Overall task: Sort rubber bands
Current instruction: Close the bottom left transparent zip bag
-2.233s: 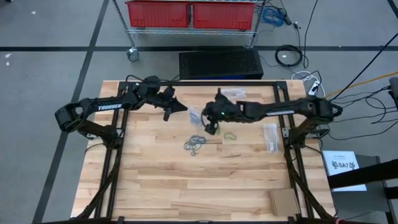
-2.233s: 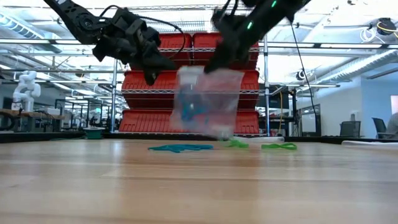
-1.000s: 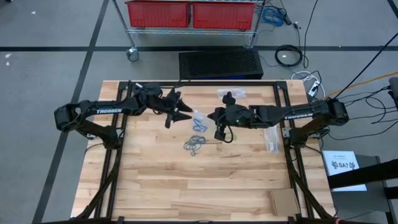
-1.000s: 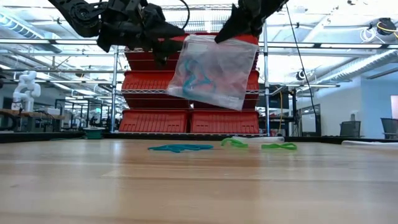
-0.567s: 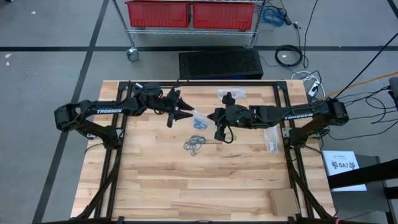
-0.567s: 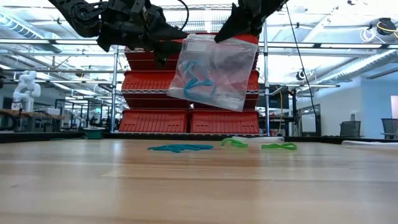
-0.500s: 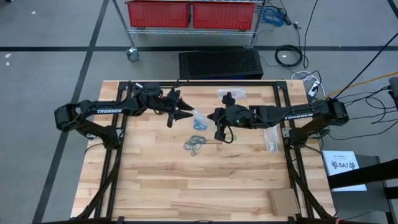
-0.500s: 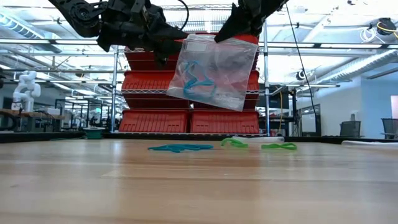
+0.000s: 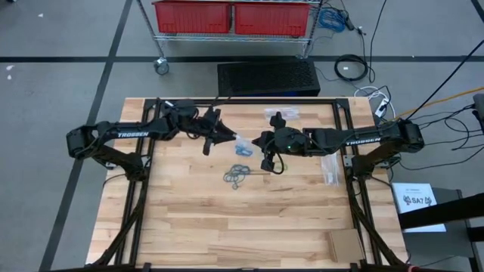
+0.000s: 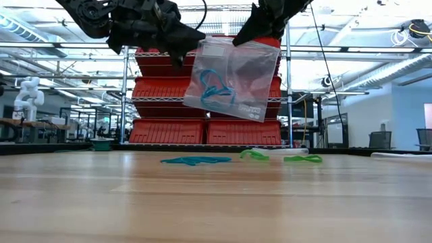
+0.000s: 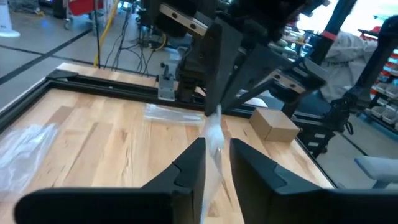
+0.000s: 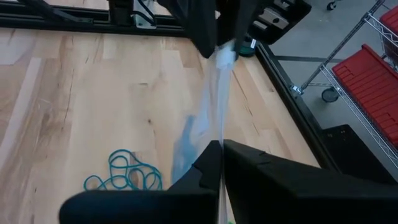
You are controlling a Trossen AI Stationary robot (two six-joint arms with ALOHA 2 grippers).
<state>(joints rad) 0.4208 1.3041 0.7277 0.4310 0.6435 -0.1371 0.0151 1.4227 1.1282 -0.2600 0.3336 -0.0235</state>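
Observation:
A clear plastic bag point(image 10: 233, 77) with blue rubber bands point(image 10: 212, 88) inside hangs in the air above the table's middle. My right gripper point(image 10: 260, 37) is shut on its upper right corner. My left gripper point(image 11: 217, 155) stands at the bag's upper left corner point(image 10: 201, 42) with one finger on each side of the film and a narrow gap left, so it is still open. A tangle of blue rubber bands point(image 9: 236, 177) lies on the wood below. Green rubber bands point(image 10: 302, 158) lie farther right. My right gripper pinches the bag's top edge at its right corner point(image 12: 219, 138) between its two shut fingers. The fingers slant down at it from the table's right side. The bag hangs below them, tilted, its lower edge point(image 10: 226, 115) clear of the table.
Other clear bags lie at the far edge point(image 9: 281, 113) and by the right rail point(image 9: 329, 166). A small cardboard box point(image 9: 344, 243) sits at the near right corner. A black frame point(image 9: 151, 151) runs around the tabletop, and a rack of red bins point(image 10: 202, 131) stands behind it.
My left gripper has drawn its fingers together around the bag's upper left corner and moved a little up and sideways. The bag stays hanging from my right gripper and has swung only slightly.

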